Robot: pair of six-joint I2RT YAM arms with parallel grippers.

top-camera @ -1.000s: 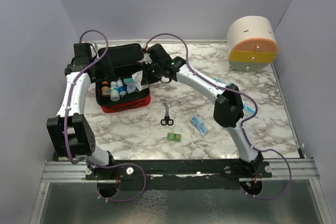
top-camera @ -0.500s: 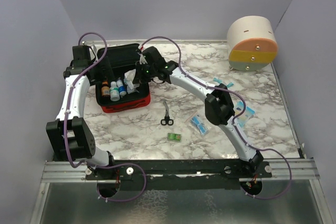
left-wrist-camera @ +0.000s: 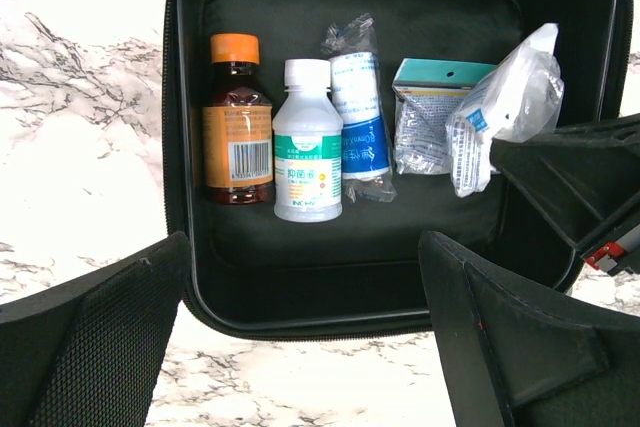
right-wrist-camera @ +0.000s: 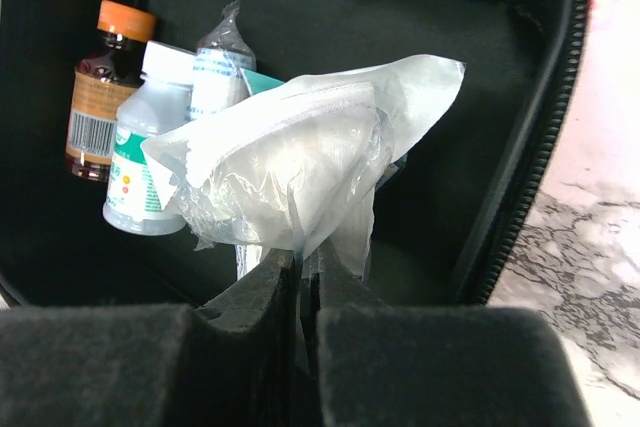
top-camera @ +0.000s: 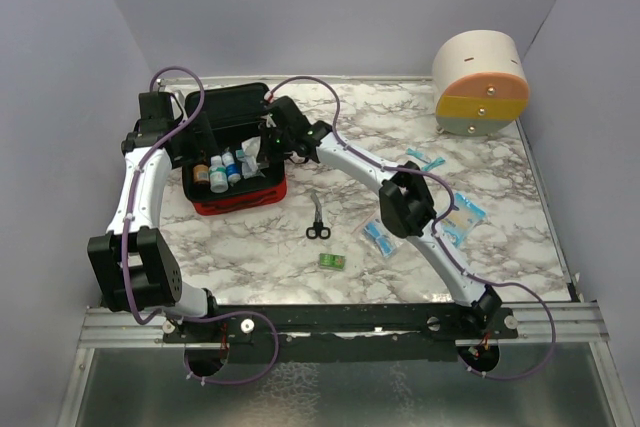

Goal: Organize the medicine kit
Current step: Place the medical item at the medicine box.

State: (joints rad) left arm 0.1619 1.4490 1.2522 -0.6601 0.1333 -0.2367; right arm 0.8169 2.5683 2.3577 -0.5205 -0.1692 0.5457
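Right gripper has its fingers pinched together on the bottom edge of a clear-wrapped white packet, and the packet stands up out of the grip inside the medicine kit. In the top view we see the right arm stretched far left across the marble table, elbow up mid-table, wrist angled down over the kit's right side.

Left gripper has its fingers spread wide and holds nothing. It hangs above the near part of the open kit, looking down into it. The left arm runs up the table's left edge and bends in over the kit's left side.

The kit sits open at the table's far left, with red outer walls, a black inside and the lid tipped back. Lined up in it, left to right, we see a brown bottle with orange cap, a white bottle, a blue-and-white wrapped roll, a teal-topped packet, then the held packet.

On the table outside the kit are scissors, a small green box, blue packets and a round drawer container at far right.
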